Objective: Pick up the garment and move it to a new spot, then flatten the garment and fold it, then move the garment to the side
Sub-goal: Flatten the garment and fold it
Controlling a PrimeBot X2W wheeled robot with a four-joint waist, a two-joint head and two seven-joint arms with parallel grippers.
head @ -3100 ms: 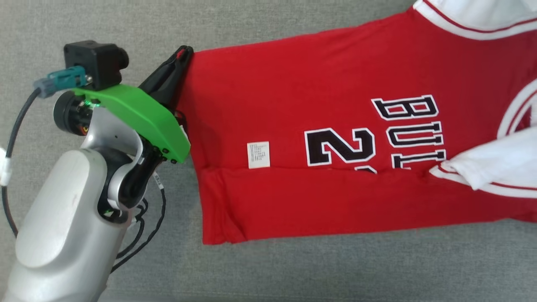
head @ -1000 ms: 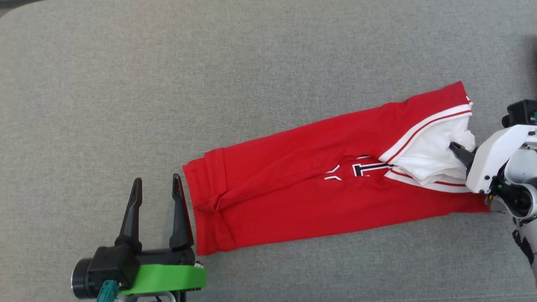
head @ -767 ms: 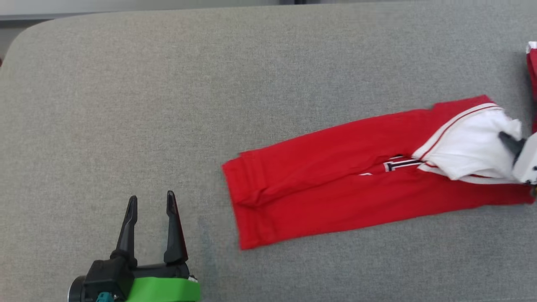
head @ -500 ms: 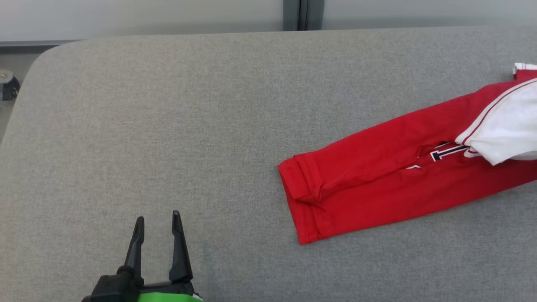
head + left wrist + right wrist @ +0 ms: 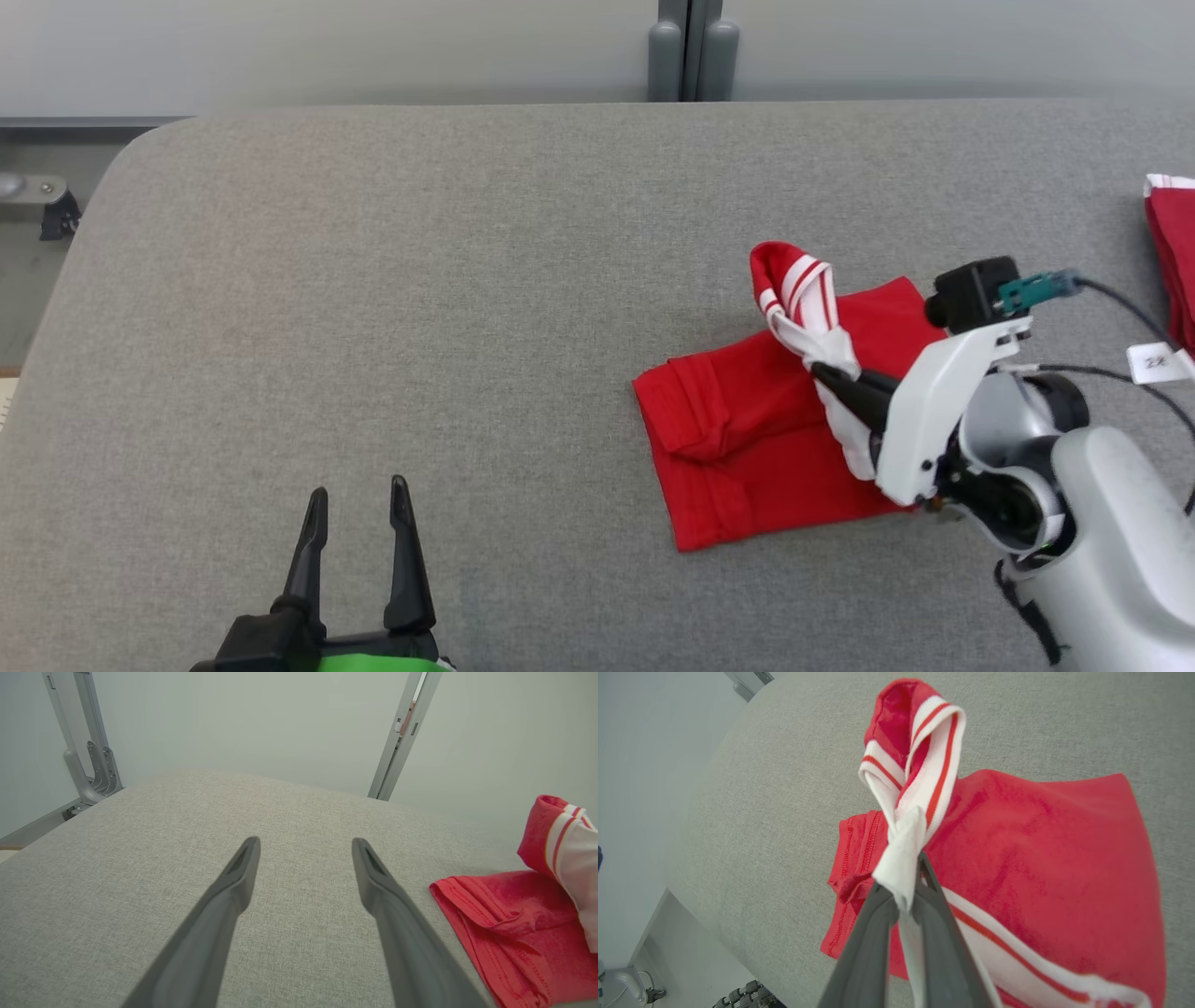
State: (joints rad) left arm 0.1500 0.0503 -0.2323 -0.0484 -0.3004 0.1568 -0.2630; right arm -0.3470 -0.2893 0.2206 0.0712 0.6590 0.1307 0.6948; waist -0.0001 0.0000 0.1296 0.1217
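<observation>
The garment (image 5: 747,439) is a red jersey with white, red-striped trim, lying doubled over on the grey padded table (image 5: 392,280) at centre right. My right gripper (image 5: 822,371) is shut on the garment's white end and holds it raised above the red layer; the striped trim (image 5: 924,760) loops up past the fingertips in the right wrist view. My left gripper (image 5: 357,495) stands open at the lower left, well left of the jersey, with nothing between its fingers (image 5: 233,882). The left wrist view has the garment's hem (image 5: 490,919) at its right edge.
Another red and white cloth (image 5: 1172,252) lies at the table's far right edge. A grey post (image 5: 691,51) stands against the wall behind the table. The table's rounded left corner (image 5: 140,149) drops off toward the floor.
The camera has shifted. My right gripper has carried the garment's white end leftward over the red body, doubling the long strip. The left gripper has opened and moved away from the cloth.
</observation>
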